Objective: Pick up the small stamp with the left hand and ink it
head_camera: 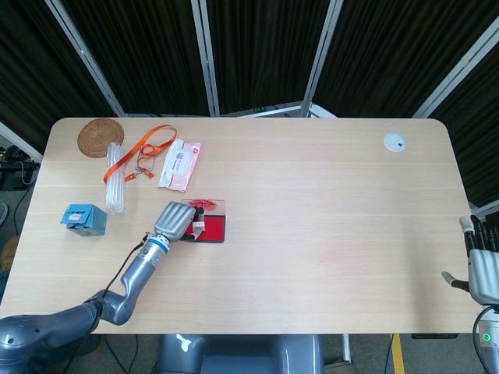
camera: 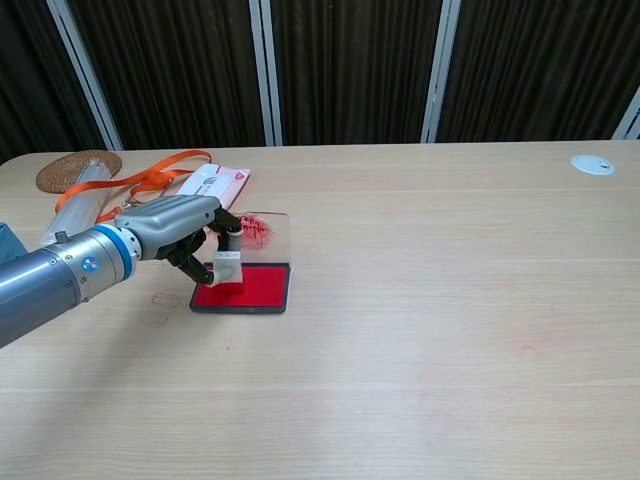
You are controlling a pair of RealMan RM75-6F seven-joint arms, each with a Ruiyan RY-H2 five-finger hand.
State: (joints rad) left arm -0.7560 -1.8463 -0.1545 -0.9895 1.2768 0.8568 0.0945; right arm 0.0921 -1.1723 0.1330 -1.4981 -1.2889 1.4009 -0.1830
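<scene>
things sit along the left end of the desk [head_camera: 327, 210]: a round woven mat [head_camera: 100, 137], a clear tube [head_camera: 115, 178], an orange strap [head_camera: 144, 148] and a white packet [head_camera: 180, 164] at the back, and a small blue box [head_camera: 83, 219] nearer the front edge. they are outside the work spot, so i think they are just parked there out of the way. next comes the left hand [camera: 178, 228], reaching in low from the left side. its fingers [camera: 212, 271] are curled in and pinch the small stamp [camera: 229, 266], which has a pale top and a red bottom. the hand holds the stamp up by its top so the red face points down. the stamp is on the left part of the red ink pad [camera: 243, 288], and it looks to be touching the red, so i think the inking step is happening right now. the pad lies flat and open so the stamp can press down on it. its clear lid [camera: 262, 232], smeared with red, lies just behind it. far to the right at the back is a small white disc [head_camera: 394, 142]. the right hand [head_camera: 482, 265] waits by the right edge of the desk with its fingers straight and a little apart, holding nothing, because this job is not for it.
</scene>
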